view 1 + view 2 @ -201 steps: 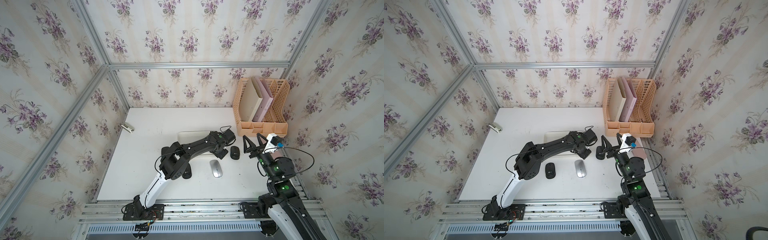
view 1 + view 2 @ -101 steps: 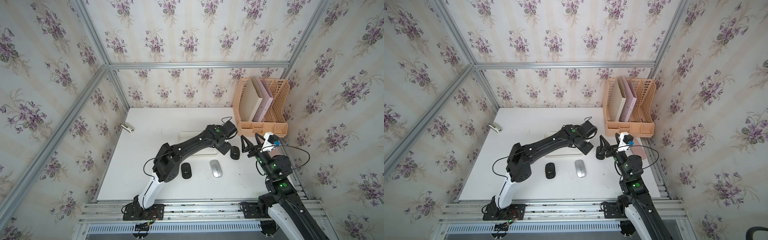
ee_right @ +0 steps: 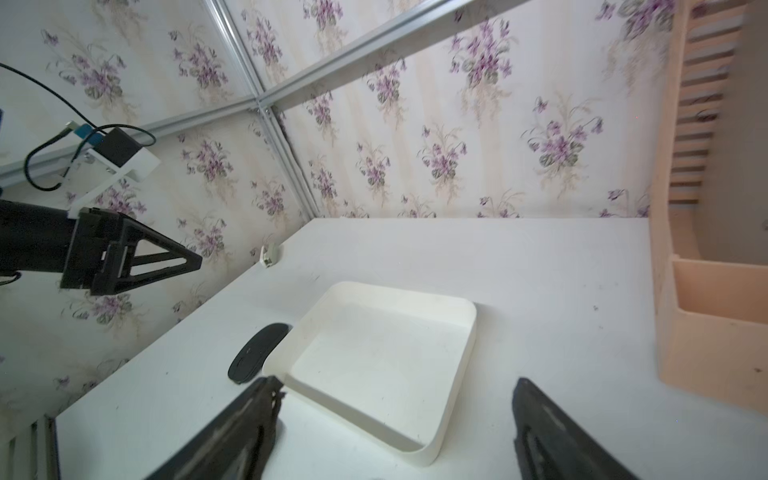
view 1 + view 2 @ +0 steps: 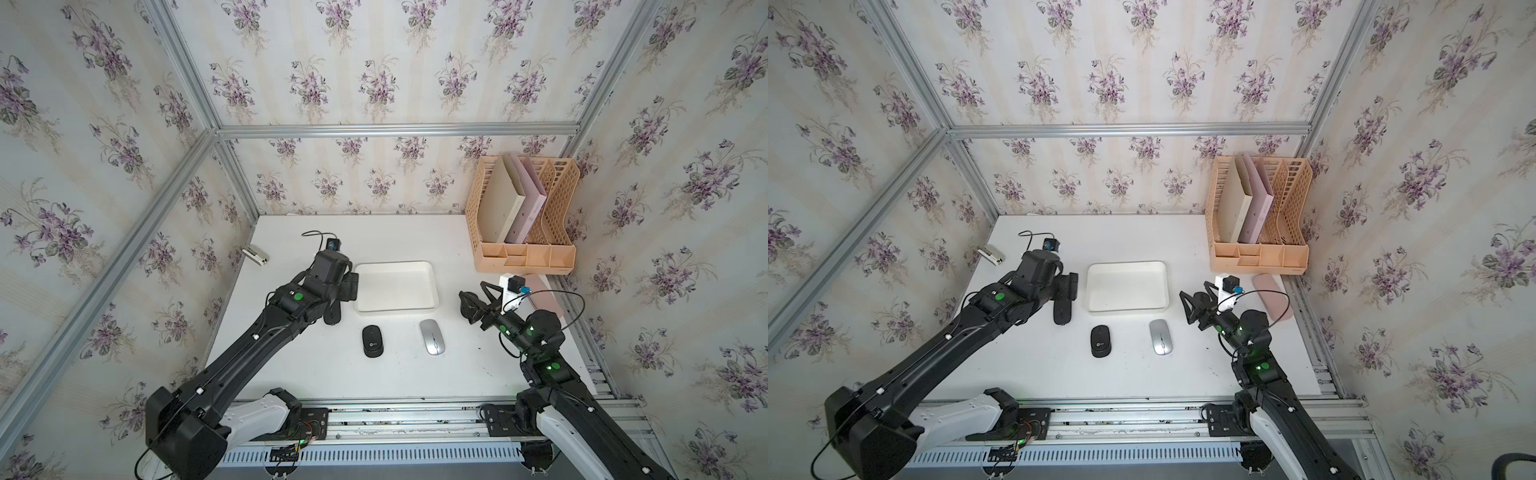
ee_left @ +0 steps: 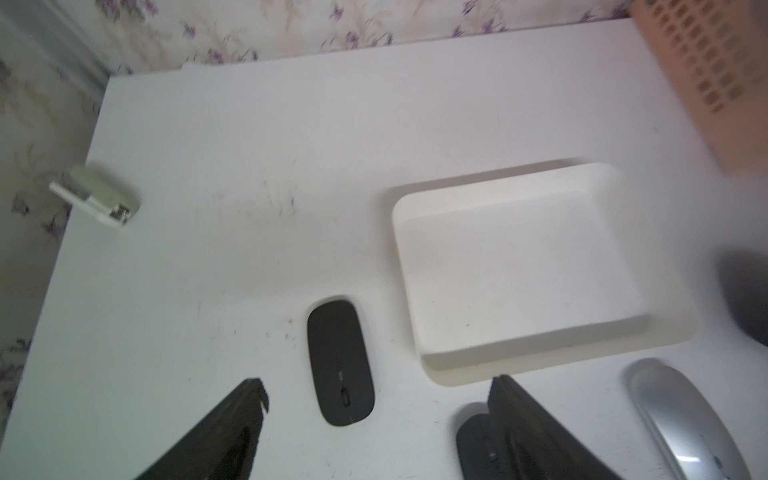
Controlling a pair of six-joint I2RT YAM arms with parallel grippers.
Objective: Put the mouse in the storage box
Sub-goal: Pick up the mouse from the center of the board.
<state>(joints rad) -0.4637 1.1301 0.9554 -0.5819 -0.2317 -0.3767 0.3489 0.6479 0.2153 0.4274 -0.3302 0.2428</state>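
The left gripper [image 5: 376,384] stood wide open above the worktop [image 4: 291,374], a slim black mouse [image 5: 340,361] lying below between its fingers, just left of the white storage box [image 4: 397,306]. Nearer, outside the box, lay a black logo mouse [image 4: 372,340] and a silver mouse [image 4: 432,342]. The right gripper [image 3: 397,384] gaped wide, empty.

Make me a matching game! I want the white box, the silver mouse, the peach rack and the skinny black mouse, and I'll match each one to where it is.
Things:
1. storage box
2. silver mouse
3. peach file rack
4. slim black mouse

Places or states:
A. stands at the back right corner, holding folders
B. lies beside the box's left wall
C. empty, in the middle of the table
D. lies in front of the box, near its right corner

Pairs: 1-C, 2-D, 3-A, 4-B
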